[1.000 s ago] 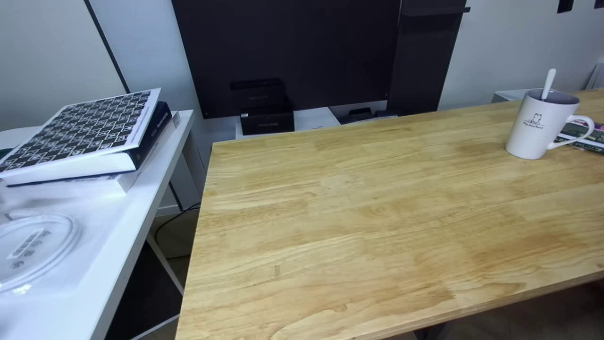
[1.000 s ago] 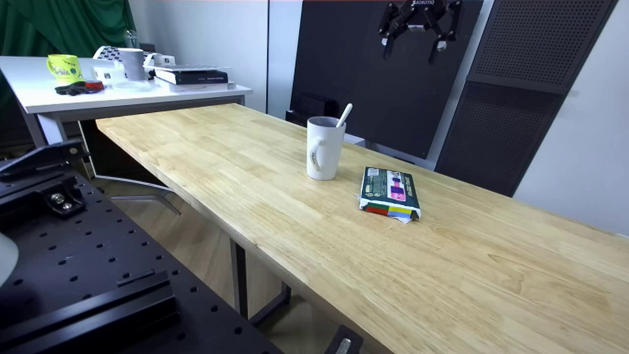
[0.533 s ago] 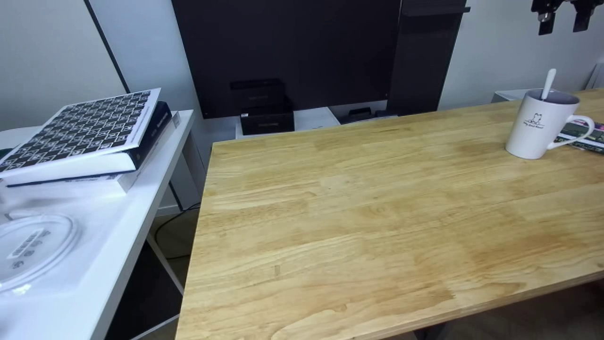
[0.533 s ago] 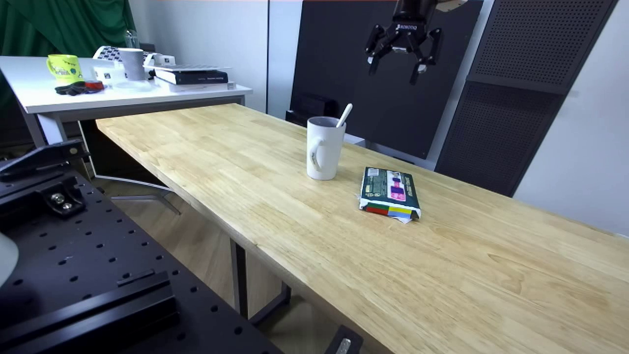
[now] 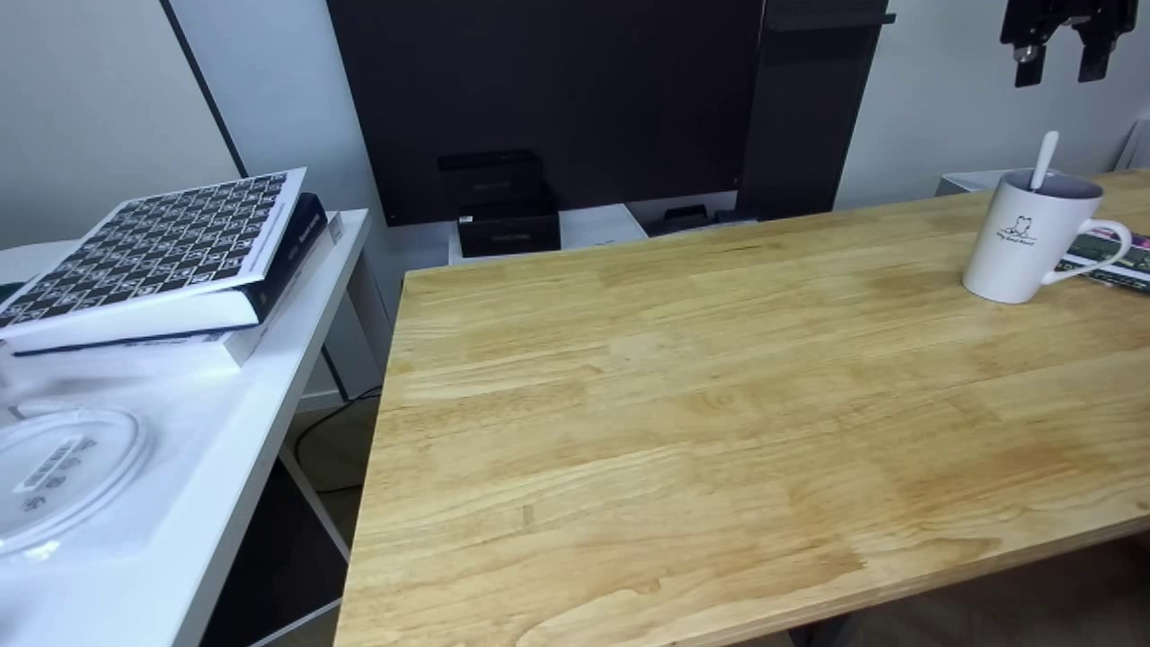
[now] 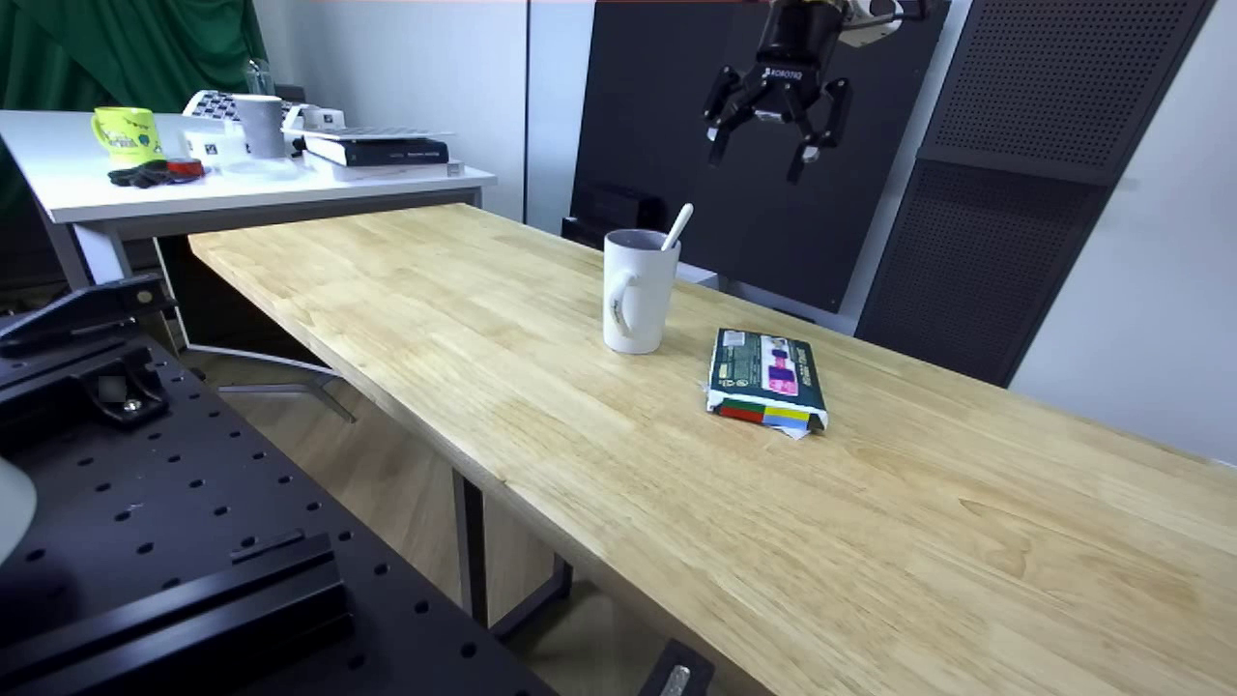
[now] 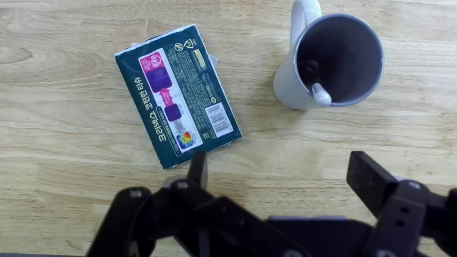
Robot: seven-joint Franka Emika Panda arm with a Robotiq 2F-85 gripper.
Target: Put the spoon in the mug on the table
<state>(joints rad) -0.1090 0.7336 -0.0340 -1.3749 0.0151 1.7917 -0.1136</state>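
spoon (image 6: 677, 227): already in the mug (image 6: 647, 295). pale handle sticks up past the mug's rim, tilted, looks propped on it; i can't make out the bowl, it's lost in the shadow inside the mug. mug stands upright on the bench (image 6: 628, 454), dark green pack (image 7: 178, 96) near it, gap between them.

end effector (image 6: 757, 160): fingers spread wide, nothing between them, hanging higher than the mug's rim and off to one side, touching neither mug nor spoon.

my read: by the task sentence the goal is met as things lie, so i'd leave the spoon alone and keep clear of the mug. if i have to reseat it: should be light and stiff, probably slick, handle looks smooth and glossy from the wrist view. slim too, so not much pad contact; expect it to roll or pivot in a loose pinch. i'd take the bare stretch of handle between its tip and the mug's rim, pads flat and lined up with the lean, then draw it out along that tilt. no lower, fingers would catch the mug's rim. mug looks ceramic, hard but chippable; a sideways shove on the spoon could lever on the rim and tip the mug. approach i'd want: across toward the mug first, then down, slow.
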